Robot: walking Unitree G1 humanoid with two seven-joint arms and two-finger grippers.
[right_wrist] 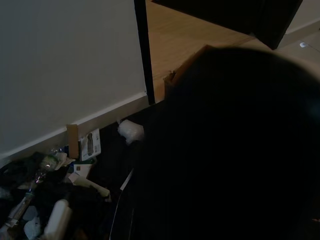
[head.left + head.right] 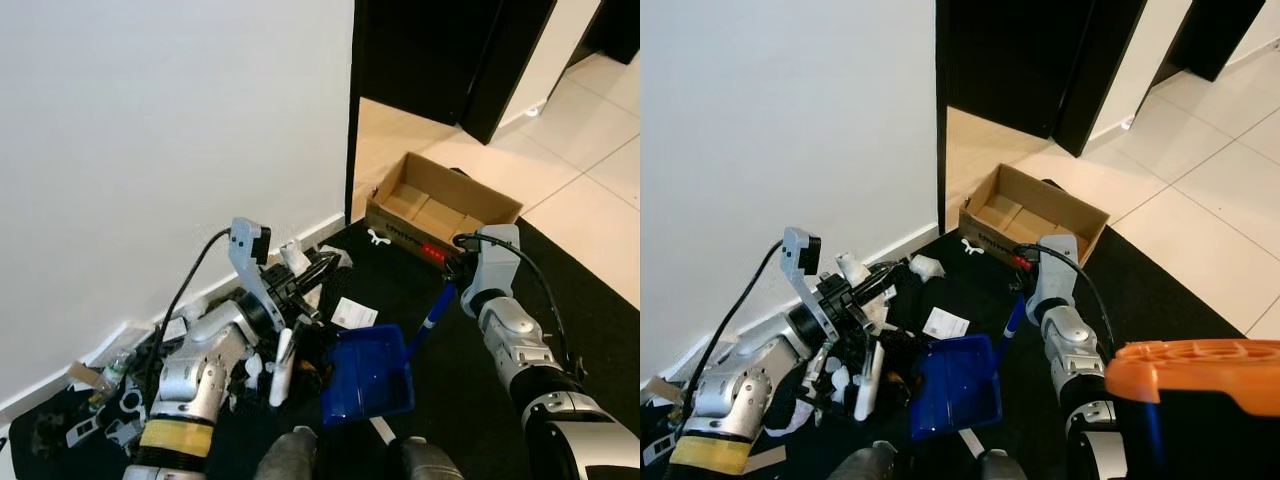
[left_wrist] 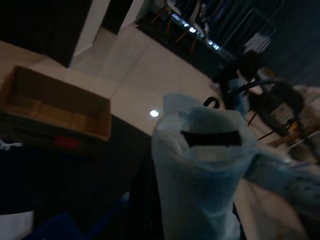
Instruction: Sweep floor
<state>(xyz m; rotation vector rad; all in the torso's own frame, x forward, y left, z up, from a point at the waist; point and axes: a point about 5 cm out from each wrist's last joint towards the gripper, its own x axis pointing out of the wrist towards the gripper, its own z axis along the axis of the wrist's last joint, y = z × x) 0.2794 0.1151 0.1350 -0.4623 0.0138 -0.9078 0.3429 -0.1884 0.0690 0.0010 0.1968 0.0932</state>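
Two arms share the sweep. Right gripper [image 2: 452, 272] is clenched on the blue handle [image 2: 434, 310] of the blue dustpan [image 2: 368, 375], which lies low on the black mat [image 2: 590, 310], its mouth facing 9 o'clock toward the litter, presumably to catch what is pushed in. Left gripper [image 2: 300, 285] is closed on a white brush [image 2: 283, 362] hanging downward at the pan's 9 o'clock edge; its bristle end is hidden among dark scraps.

Litter [image 2: 120, 385], the task's object, is bottles, paper and white scraps strewn along the white wall [image 2: 170, 130], from 9 to 11 o'clock of the pan; a white card [image 2: 353, 312] lies just beside the pan at 12 o'clock. An open cardboard box [image 2: 440, 205] stands at 1 o'clock, well apart, probably the dumping place.
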